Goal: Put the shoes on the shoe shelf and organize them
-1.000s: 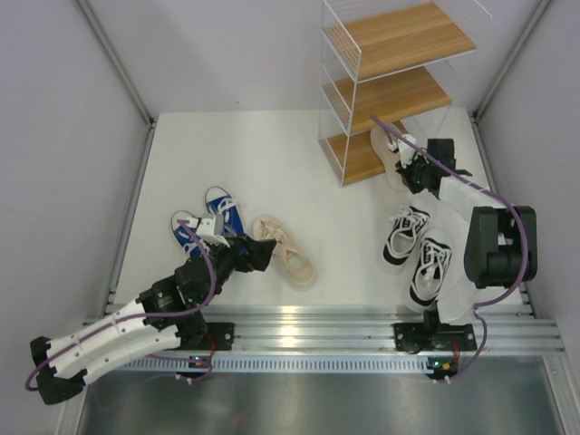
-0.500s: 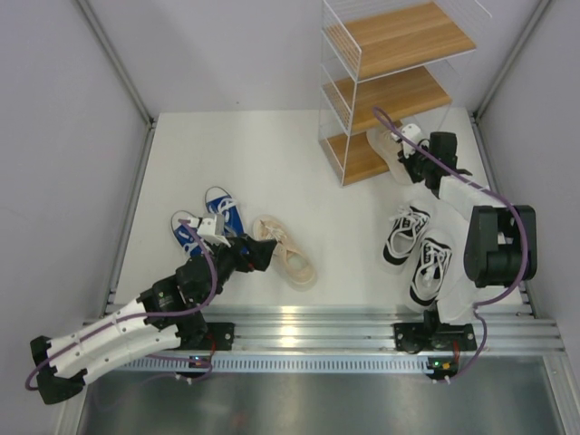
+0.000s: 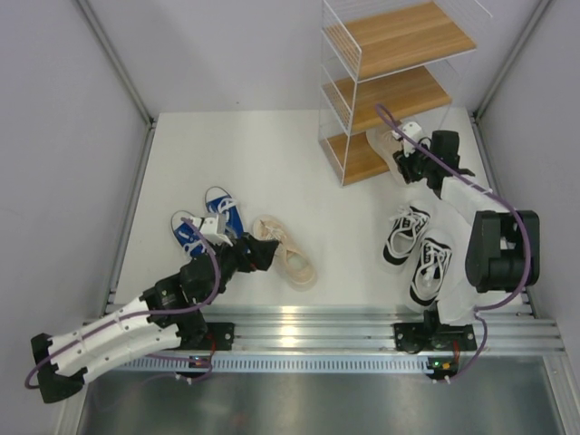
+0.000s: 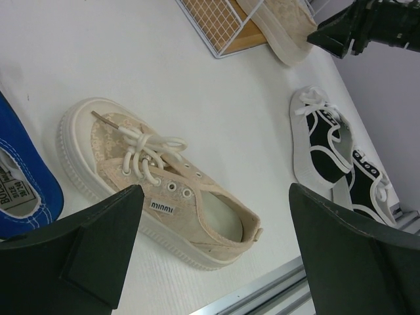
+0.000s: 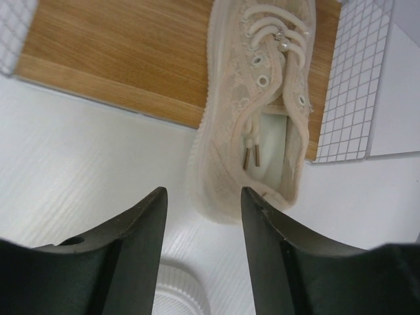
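Observation:
One beige shoe (image 5: 256,111) lies with its toe on the shoe shelf's (image 3: 390,82) bottom wooden tier (image 5: 111,59) and its heel hanging off the front edge. My right gripper (image 5: 202,197) is open just behind that heel, with nothing between its fingers. The other beige shoe (image 4: 157,184) lies on the floor, and my left gripper (image 4: 213,197) hovers wide open over its toe end. Two blue shoes (image 3: 222,208) (image 3: 188,231) sit left of the left gripper (image 3: 258,254). Two black shoes (image 3: 405,234) (image 3: 430,270) lie near the right arm.
The shelf's upper two tiers (image 3: 399,36) are bare wood. Grey walls with metal posts (image 3: 118,63) enclose the white floor. An aluminium rail (image 3: 299,326) runs along the near edge. A white sole's toe (image 5: 177,289) shows just below my right fingers.
My right gripper pushed the beige shoe further onto the bottom tier, then opened and let it go. The left arm barely moved.

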Controlling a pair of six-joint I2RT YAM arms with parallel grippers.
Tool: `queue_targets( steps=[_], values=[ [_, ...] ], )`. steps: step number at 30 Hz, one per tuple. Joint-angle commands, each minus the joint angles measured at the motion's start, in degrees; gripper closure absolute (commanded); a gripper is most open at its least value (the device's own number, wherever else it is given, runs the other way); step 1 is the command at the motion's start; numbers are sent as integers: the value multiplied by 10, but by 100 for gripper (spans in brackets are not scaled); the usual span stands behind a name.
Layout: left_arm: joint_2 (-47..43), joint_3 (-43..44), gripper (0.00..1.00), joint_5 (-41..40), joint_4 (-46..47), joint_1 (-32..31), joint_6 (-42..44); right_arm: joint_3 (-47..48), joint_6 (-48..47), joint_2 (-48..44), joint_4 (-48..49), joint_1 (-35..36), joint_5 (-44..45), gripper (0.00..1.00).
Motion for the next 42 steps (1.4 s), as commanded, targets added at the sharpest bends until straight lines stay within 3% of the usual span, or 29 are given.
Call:
queue_targets(
  steps=[1,5,6,8,9,12,16,22,26,28,29,30,31,32,33,36,42],
  values=[
    [20,10,3,4,14,0,-46,16,-3,-86,-53,-4,-78,50],
    [55,32,10,-19,-57,1,-137,17,-16,-155,-168,-4,-168,38],
    [77,37,12,-25,-73,1,-195,16,-21,-168,-216,-4,-190,37],
    [106,59,19,-33,-115,1,-269,8,-31,-205,-256,-4,-249,35],
    [139,71,28,-34,-158,1,-292,4,-44,-226,-297,-4,-269,33],
    [213,116,39,-32,-216,1,-349,-33,-50,-264,-314,-4,-310,32],
    [292,155,39,-19,-220,0,-363,-85,-56,-323,-308,-4,-319,30],
    [424,207,30,12,-228,4,-355,-97,-59,-342,-313,-4,-325,29],
    [506,225,32,25,-227,12,-355,-101,-62,-345,-318,-4,-341,29],
    [525,233,40,30,-227,23,-349,-99,-69,-346,-323,-3,-350,29],
    [540,236,63,31,-227,25,-343,-97,-78,-347,-341,-4,-358,29],
    [544,240,82,34,-227,28,-338,-96,-112,-347,-358,-4,-371,29],
    [547,248,92,36,-227,32,-323,-94,-156,-346,-388,-3,-424,29],
    [549,256,95,37,-227,33,-312,-90,-221,-345,-445,-4,-456,29],
    [548,263,97,43,-225,33,-300,-84,-373,-342,-552,-1,-480,27],
    [528,286,100,61,-210,33,-256,-79,-538,-336,-658,40,-507,25],
    [499,339,100,121,-202,32,-241,-11,-549,-306,-675,161,-442,26]
  ],
)
